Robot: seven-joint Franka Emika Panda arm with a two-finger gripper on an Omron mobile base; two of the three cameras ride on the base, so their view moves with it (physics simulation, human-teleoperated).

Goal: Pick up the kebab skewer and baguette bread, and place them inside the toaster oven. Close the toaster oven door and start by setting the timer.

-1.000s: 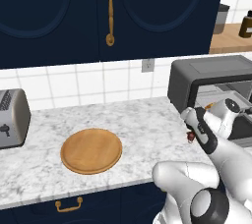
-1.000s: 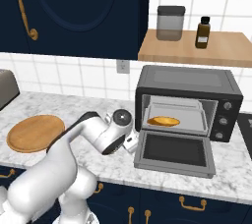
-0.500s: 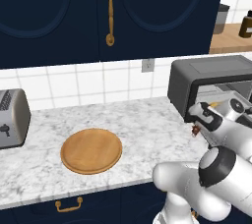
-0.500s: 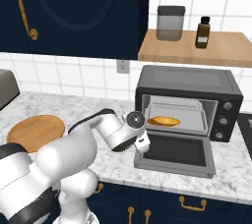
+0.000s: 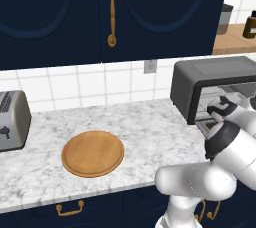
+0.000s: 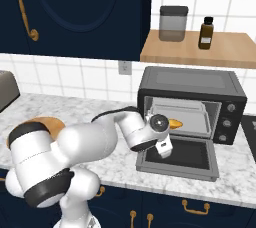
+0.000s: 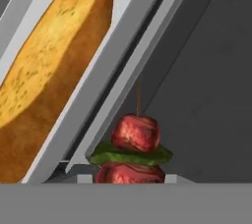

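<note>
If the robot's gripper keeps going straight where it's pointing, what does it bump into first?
Probably the front edge of the metal tray in the toaster oven, beside the baguette bread. The kebab skewer it carries would touch first. Depth is hard to judge.

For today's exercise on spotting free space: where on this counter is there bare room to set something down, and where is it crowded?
Bare marble counter lies between the wooden plate and the toaster oven, also between the plate and silver toaster. Crowded: the oven mouth, where the baguette, open door and hand with skewer meet.
</note>
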